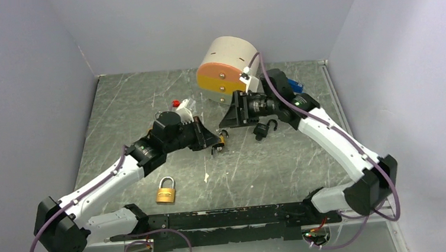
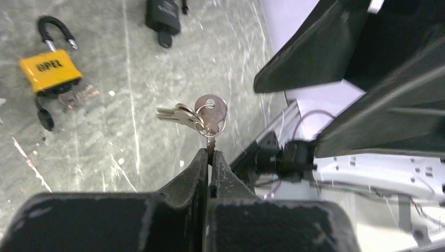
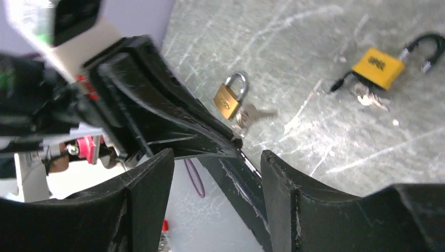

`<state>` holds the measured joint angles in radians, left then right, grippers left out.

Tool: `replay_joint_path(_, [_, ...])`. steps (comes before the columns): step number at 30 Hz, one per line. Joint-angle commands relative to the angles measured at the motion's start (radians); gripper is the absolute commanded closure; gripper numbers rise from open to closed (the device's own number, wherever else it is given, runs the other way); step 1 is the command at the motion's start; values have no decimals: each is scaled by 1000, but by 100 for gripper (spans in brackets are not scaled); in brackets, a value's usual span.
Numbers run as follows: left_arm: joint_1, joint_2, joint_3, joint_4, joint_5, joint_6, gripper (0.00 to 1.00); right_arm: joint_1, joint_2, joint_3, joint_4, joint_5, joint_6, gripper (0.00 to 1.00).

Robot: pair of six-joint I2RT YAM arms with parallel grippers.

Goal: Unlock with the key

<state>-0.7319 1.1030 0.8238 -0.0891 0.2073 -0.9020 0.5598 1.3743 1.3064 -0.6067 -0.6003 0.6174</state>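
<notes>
Three padlocks on the table [image 1: 124, 103]: yellow padlock [image 2: 51, 71] lettered "OPEL", shackle open; black padlock [image 2: 162, 16]; brass padlock [image 3: 229, 97], shackle shut. Left end effector [image 2: 210, 155] clenched on a key of the key bunch [image 2: 204, 115] — held above the table. Right end effector [image 3: 215, 163] released, holding nothing.

Soft, even light from above leaves only faint, soft-edged shadows. The grey table [image 2: 120, 121] carries a pale sheen in both wrist views. Close to the lens the black fingers [image 3: 147, 205] blur, and the right wrist view's upper left corner is smeared.
</notes>
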Motion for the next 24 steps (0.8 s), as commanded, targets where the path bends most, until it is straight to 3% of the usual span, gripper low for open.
replay_joint_path(1, [1, 8, 133, -227, 250, 220, 97, -6, -129, -42, 178, -147, -132, 35])
replay_joint_path(6, [1, 86, 312, -561, 387, 393, 98, -2, -177, -152, 327, -255, -127, 32])
replay_joint_path(13, [-17, 152, 453, -755, 428, 531, 97, 21, -229, -315, 526, -351, -124, 37])
replay_joint_path(17, [-26, 161, 473, -786, 452, 568, 98, 33, -216, -338, 543, -415, -135, 46])
replay_joint_path(24, [-27, 185, 484, -801, 518, 588, 97, 83, -195, -312, 456, -461, -253, 72])
